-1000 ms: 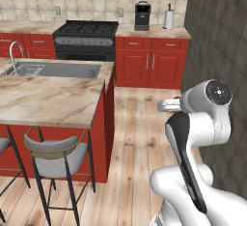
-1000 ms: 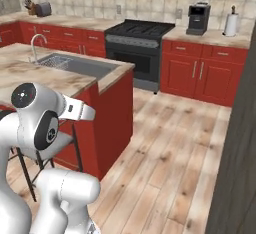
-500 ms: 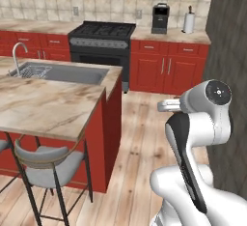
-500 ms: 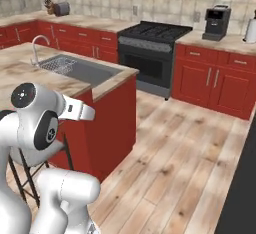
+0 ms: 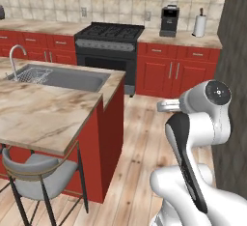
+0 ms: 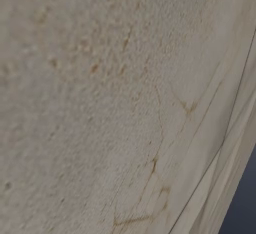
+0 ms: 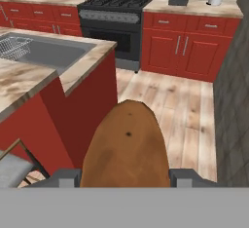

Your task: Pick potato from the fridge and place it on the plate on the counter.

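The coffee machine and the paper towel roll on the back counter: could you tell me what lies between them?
Bare counter: in the left base view, nothing stands between the coffee machine and the paper towel roll.

Black stove (image 5: 108, 44), island sink (image 5: 62, 77), stool (image 5: 38, 172)

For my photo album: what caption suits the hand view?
Gripper carrying a brown potato through a kitchen of red cabinets.
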